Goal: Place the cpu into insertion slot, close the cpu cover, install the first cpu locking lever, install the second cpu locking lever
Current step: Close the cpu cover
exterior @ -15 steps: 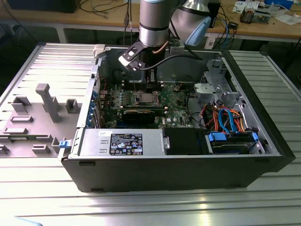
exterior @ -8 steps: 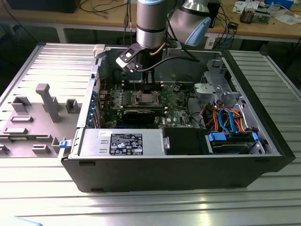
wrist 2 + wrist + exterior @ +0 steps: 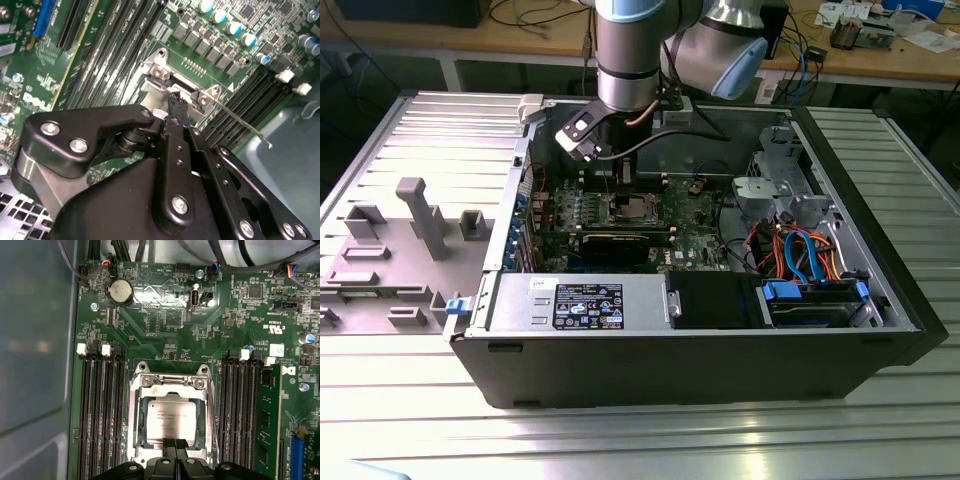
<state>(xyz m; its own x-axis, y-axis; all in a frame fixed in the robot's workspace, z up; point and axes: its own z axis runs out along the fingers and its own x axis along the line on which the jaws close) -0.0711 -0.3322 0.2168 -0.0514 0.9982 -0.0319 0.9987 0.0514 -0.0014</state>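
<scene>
claw (image 3: 175, 444): clenched, fingers together, nothing seen between them
cpu (image 3: 171, 420): seated in slot (image 3: 134, 415), claw tips at its edge
cover (image 3: 172, 390): down, framing cpu
lever (image 3: 240, 121): juts beside slot

Overall: bright, even, from overhead.
Glare: pale streaks on the ribbed metal table (image 3: 740, 440); white sheen on the motherboard (image 3: 160, 300) and the cpu (image 3: 172, 421) in the first wrist view.
Shadows: soft, inside the computer case (image 3: 700, 370) beneath the arm (image 3: 630, 50).
</scene>
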